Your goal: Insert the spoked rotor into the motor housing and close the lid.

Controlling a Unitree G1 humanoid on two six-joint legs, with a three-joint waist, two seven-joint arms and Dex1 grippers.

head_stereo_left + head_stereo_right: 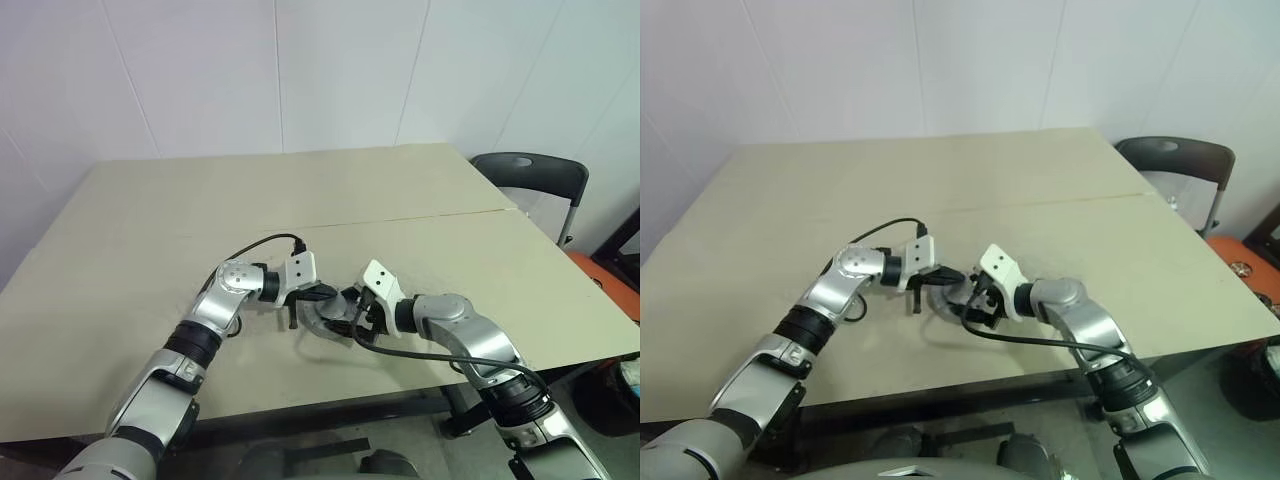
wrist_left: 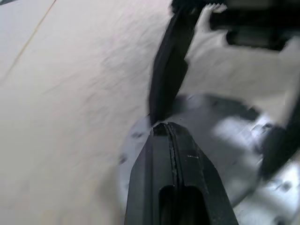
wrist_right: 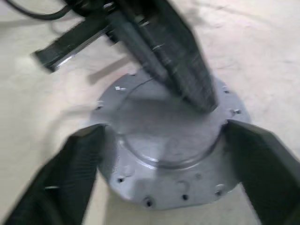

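Pressing down, the left gripper [image 3: 201, 101], fingers together and holding nothing, rests on the lid [image 3: 159, 140] atop the motor housing [image 3: 154, 194]; the right gripper [image 3: 164, 187] straddles the lid, wide open.

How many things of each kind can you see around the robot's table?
Tables: 1, the beige table
Grey round lids: 1, the lid
Chairs: 1, the chair
Grippers: 2, the left gripper and the right gripper
Total: 5
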